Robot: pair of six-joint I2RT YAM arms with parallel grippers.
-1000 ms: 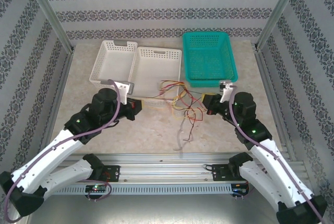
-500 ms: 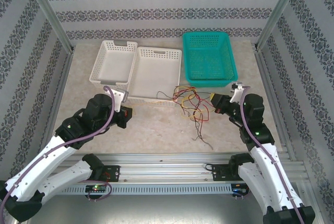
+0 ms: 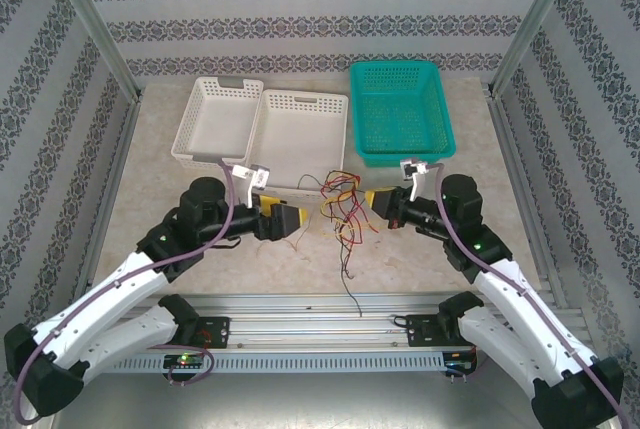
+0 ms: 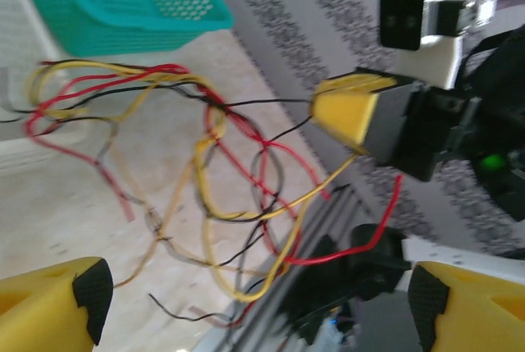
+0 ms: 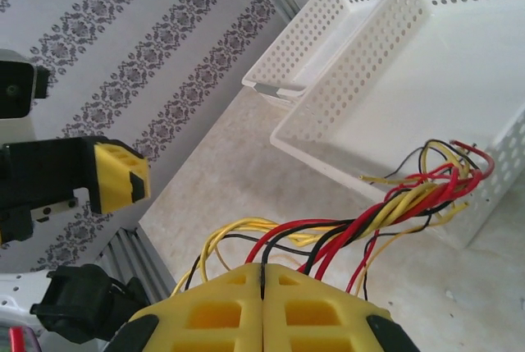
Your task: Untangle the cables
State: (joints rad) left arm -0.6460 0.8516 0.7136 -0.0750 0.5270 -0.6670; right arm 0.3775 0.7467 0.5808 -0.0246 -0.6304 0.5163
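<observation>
Table [image 3: 290, 264]: you have open room left and near; the white baskets [image 3: 300, 144] and teal basket [image 3: 400, 114] bound the far side. Cables [image 3: 343, 201]: tangled mid-table between the arms. Right gripper [image 3: 374, 202]: clamped on a thin black strand. Left gripper [image 3: 294, 220]: wide apart, empty. Pinch one strand only and draw it leftward, clear of the basket rims.

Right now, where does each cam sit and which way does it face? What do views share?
Top external: above and behind the arm bases, looking down at the table; both arms, left gripper, right gripper, cables between, white baskets, teal basket.
Left wrist: on the left wrist, facing the cables and right gripper; own open fingertips at bottom corners.
Right wrist: on the right wrist, facing the white baskets and left gripper; own fingers shut on a thin black strand.
Shared: cables in all three; each wrist view shows the other gripper.
</observation>
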